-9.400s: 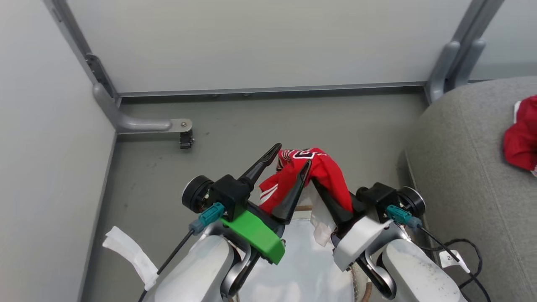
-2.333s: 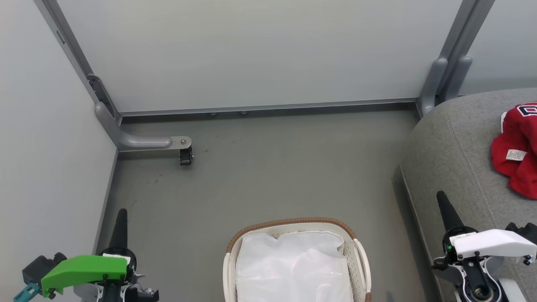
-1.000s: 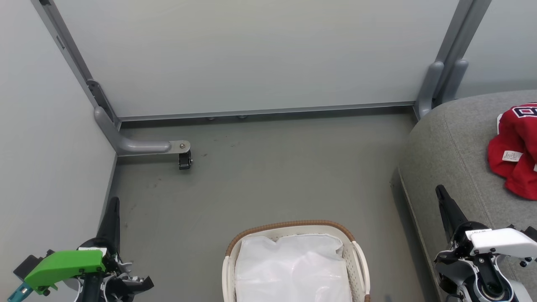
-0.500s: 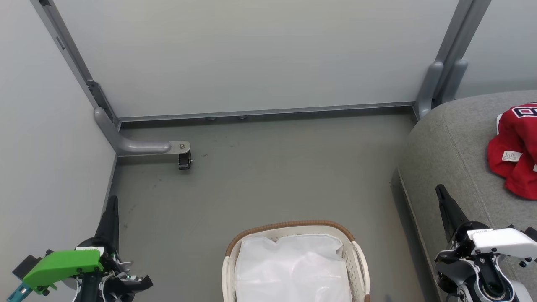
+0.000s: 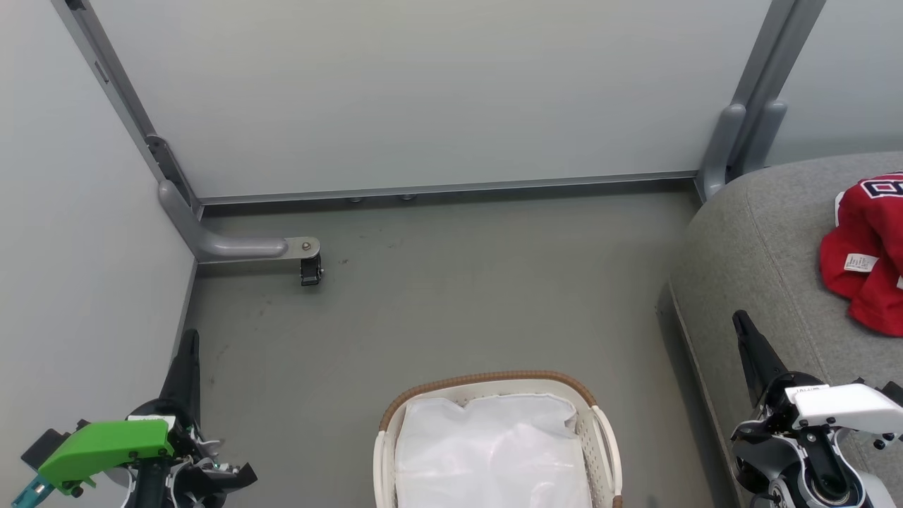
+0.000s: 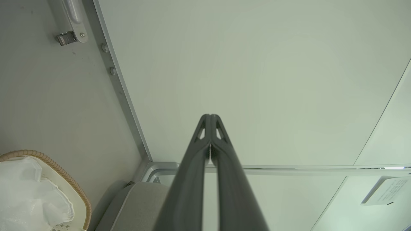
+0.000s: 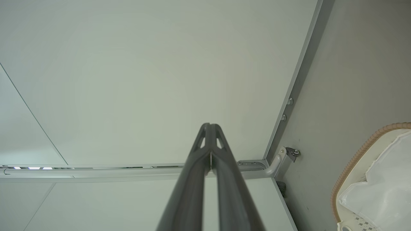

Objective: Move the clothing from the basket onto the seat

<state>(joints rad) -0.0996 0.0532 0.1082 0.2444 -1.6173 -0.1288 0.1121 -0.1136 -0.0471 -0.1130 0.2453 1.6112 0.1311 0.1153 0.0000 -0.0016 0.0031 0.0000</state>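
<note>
Red clothing [image 5: 866, 254] with a small white tag lies bunched on the grey seat [image 5: 762, 240] at the right edge of the head view. The white basket [image 5: 601, 423] with its brown woven rim stands on the floor at the bottom centre, showing just its white liner [image 5: 490, 451]. My left gripper [image 5: 188, 342] is shut and empty at the lower left, far from the basket. My right gripper [image 5: 741, 323] is shut and empty at the lower right, over the seat's front edge. Both wrist views show the shut fingers [image 6: 210, 119] [image 7: 210, 127] pointing at pale wall panels.
Pale partition walls [image 5: 423, 92] close the back and left. A grey bracket with a small black caster [image 5: 310, 270] sits on the floor at the left. A grey post [image 5: 741, 134] stands in the back right corner. Open grey floor [image 5: 458, 282] lies beyond the basket.
Over the last second nothing has visibly moved. Earlier, my right gripper held a red garment over the basket; it now lies on the seat.
</note>
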